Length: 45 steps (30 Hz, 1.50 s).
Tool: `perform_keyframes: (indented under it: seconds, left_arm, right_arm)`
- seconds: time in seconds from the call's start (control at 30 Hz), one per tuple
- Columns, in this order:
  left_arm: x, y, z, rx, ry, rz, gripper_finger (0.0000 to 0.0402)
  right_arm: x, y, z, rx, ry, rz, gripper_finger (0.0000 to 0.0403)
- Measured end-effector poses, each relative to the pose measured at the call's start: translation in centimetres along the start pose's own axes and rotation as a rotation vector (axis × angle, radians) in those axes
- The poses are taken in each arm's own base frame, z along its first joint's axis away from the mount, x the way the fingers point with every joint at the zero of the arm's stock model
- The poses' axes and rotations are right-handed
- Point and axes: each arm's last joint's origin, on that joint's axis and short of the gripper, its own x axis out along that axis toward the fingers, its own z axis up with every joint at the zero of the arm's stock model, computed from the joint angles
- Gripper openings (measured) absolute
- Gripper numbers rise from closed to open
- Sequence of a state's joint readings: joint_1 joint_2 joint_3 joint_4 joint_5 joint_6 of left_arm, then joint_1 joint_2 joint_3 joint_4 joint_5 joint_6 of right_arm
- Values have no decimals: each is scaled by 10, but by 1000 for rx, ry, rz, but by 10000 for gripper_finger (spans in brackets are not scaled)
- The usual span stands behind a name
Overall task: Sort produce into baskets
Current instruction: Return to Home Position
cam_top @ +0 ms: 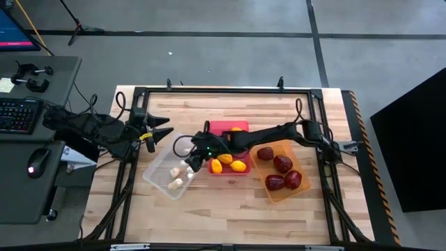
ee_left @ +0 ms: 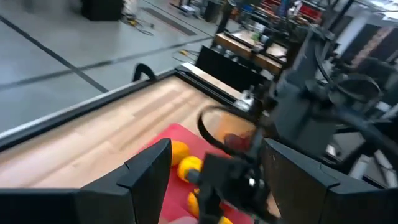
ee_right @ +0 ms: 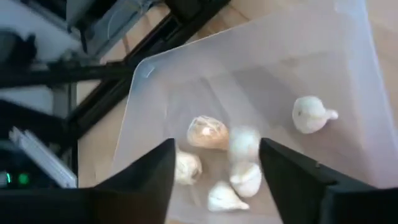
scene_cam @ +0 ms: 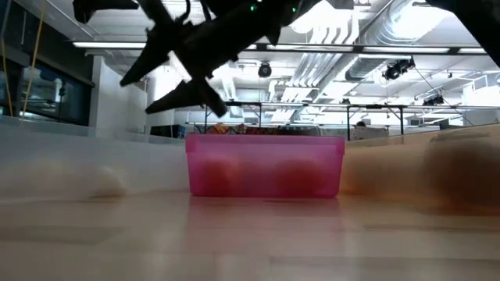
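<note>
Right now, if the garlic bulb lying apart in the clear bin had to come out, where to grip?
Probably take the lone garlic bulb across its round body, not the stubby tip jutting sideways. Come straight down: the clear bin has walls that block a side approach, and the bare floor around the bulb leaves room for the fingers. The open right gripper hangs over that bin.

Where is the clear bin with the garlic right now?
High view: the clear bin sits left of centre on the table, beside the red-pink bin, under the right gripper.
</note>
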State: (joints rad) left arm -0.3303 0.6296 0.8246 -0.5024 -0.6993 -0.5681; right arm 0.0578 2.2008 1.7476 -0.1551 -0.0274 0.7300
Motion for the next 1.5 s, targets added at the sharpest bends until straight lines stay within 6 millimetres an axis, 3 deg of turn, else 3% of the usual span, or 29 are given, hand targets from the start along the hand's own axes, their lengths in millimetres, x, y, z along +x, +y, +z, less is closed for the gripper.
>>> perform_keyframes:
  seconds: [0.1, 0.23, 0.4, 0.57, 0.67, 0.8, 1.03, 1.23, 1.5]
  left_arm:
    - [-2, -4, -2, -28, 17, -38, 234]
    - [-6, -10, -4, -79, 16, -75, 234]
    - [-5, -25, -13, -95, -23, -123, 234]
    - [9, -37, -39, -108, -25, -238, 234]
    - [16, -33, -49, -94, -35, -242, 234]
    - [21, -19, -49, -73, -60, -207, 234]
    - [16, 24, -60, -73, -103, -201, 234]
    - [12, 55, -101, -158, -148, -203, 234]
    - [20, 77, -147, -237, -188, -223, 234]
  right_arm:
    - [-16, 0, 8, -94, 48, -29, 254]
    - [-56, 7, 11, -192, 108, -122, 274]
    - [-115, 13, -19, -281, 134, -236, 271]
    - [-176, 1, -59, -161, 101, -270, 266]
    - [-204, -7, -83, -60, 58, -265, 265]
    - [-232, -12, -95, 22, -43, -224, 265]
    - [-253, -18, -102, 13, -33, -201, 265]
    - [-253, -20, -104, 85, -1, -205, 265]
    - [-254, -23, -107, 84, 60, -212, 265]
